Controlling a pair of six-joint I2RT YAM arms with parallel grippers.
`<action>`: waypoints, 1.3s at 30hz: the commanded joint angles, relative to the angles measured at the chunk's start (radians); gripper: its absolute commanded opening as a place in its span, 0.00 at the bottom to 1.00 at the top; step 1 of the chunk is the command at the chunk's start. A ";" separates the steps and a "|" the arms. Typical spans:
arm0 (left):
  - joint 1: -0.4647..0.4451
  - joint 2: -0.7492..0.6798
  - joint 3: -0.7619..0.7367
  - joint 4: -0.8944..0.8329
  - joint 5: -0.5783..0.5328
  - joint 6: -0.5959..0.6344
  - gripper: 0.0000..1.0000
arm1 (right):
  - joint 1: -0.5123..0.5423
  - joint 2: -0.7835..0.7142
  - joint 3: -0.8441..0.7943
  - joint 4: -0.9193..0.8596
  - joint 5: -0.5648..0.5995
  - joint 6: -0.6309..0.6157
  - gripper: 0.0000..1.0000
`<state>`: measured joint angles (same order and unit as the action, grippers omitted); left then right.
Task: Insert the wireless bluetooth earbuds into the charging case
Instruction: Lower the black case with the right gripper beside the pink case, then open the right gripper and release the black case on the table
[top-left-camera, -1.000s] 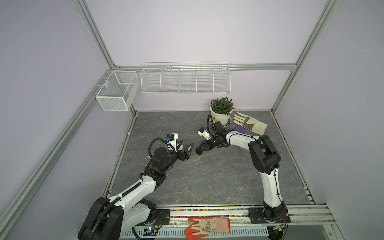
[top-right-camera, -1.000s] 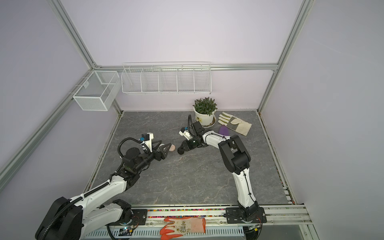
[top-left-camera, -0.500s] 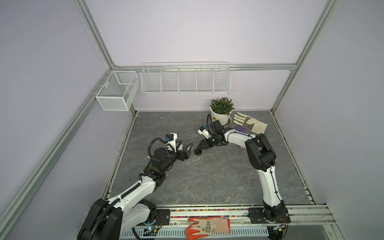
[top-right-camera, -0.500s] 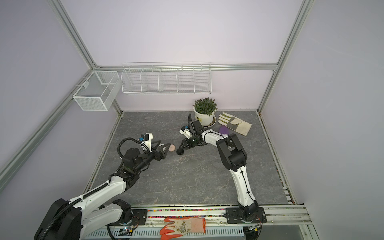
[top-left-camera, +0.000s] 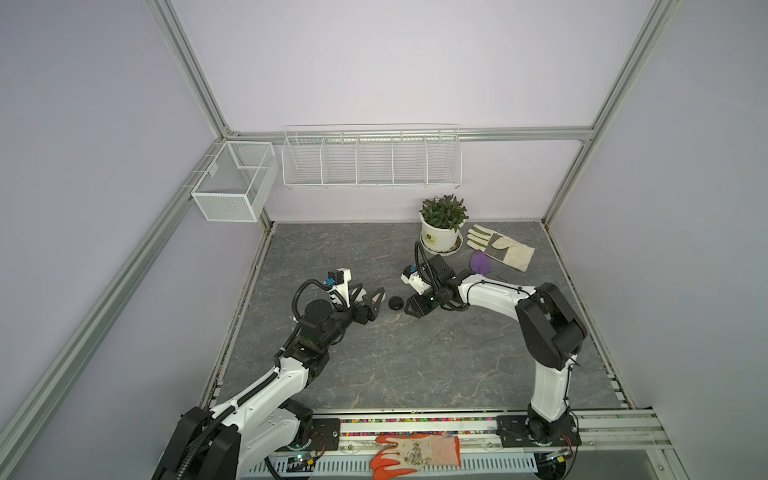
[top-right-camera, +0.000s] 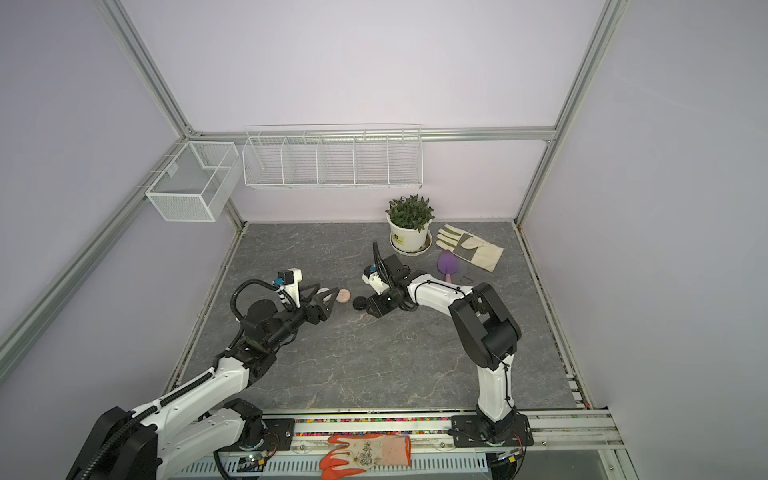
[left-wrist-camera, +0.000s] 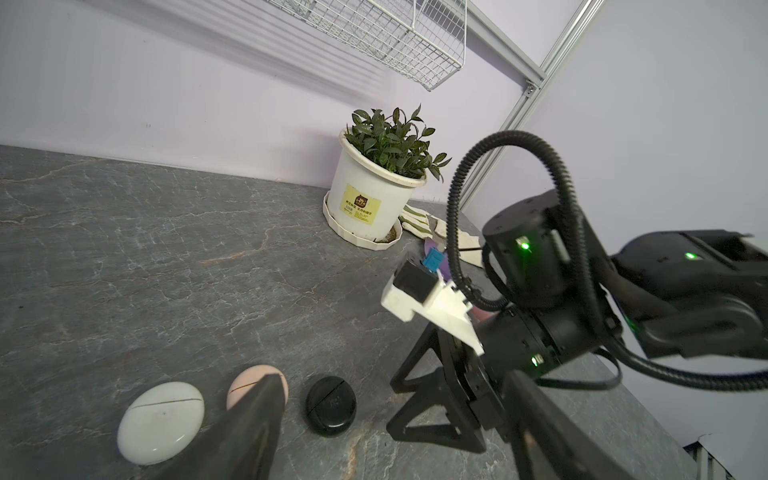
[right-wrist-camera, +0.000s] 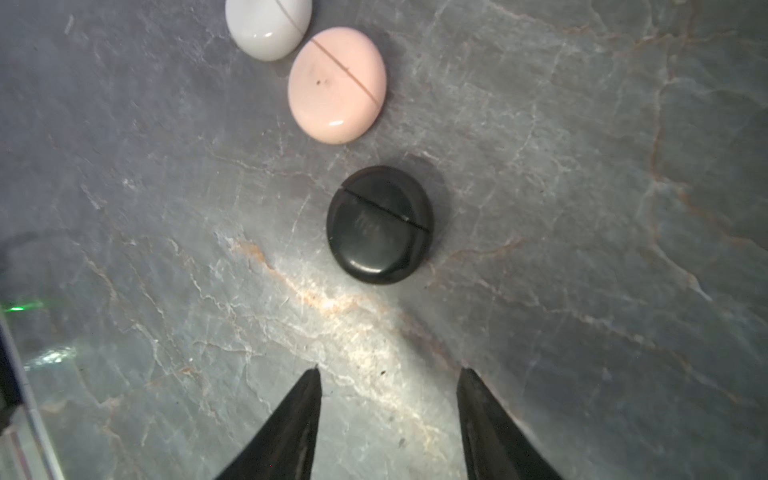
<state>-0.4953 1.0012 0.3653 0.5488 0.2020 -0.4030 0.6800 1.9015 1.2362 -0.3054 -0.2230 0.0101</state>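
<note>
Three round charging cases lie shut in a row on the grey table: white (left-wrist-camera: 161, 422), pink (left-wrist-camera: 249, 384) and black (left-wrist-camera: 331, 405). The wrist view of the right arm shows the black case (right-wrist-camera: 380, 224) free on the table, a short way ahead of my right gripper (right-wrist-camera: 388, 370), which is open and empty. Both top views show that gripper (top-left-camera: 409, 306) right of the black case (top-left-camera: 396, 302). My left gripper (top-right-camera: 328, 297) is open and empty, one finger over the pink case (top-right-camera: 343, 295). The earbuds are out of view.
A potted plant (top-left-camera: 441, 226), a work glove (top-left-camera: 500, 249) and a purple trowel (top-left-camera: 480, 262) sit at the back right. Wire baskets (top-left-camera: 370, 160) hang on the back wall. An orange glove (top-left-camera: 415, 453) lies on the front rail.
My right gripper's jaws have spread apart, and the black case lies free in front of them. The left arm has not moved.
</note>
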 joint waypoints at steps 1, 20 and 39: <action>0.004 -0.049 -0.025 -0.029 -0.031 -0.026 0.83 | 0.046 -0.011 -0.066 0.094 0.203 -0.061 0.56; 0.005 -0.137 -0.046 -0.116 -0.093 -0.022 0.79 | 0.086 0.155 0.095 0.098 0.223 -0.065 0.53; 0.005 -0.183 0.008 -0.302 -0.191 -0.002 0.84 | 0.084 0.009 0.037 0.170 0.288 -0.014 0.59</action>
<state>-0.4953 0.8425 0.3298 0.3790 0.1017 -0.4110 0.7612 2.0499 1.3441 -0.1799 0.0113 -0.0273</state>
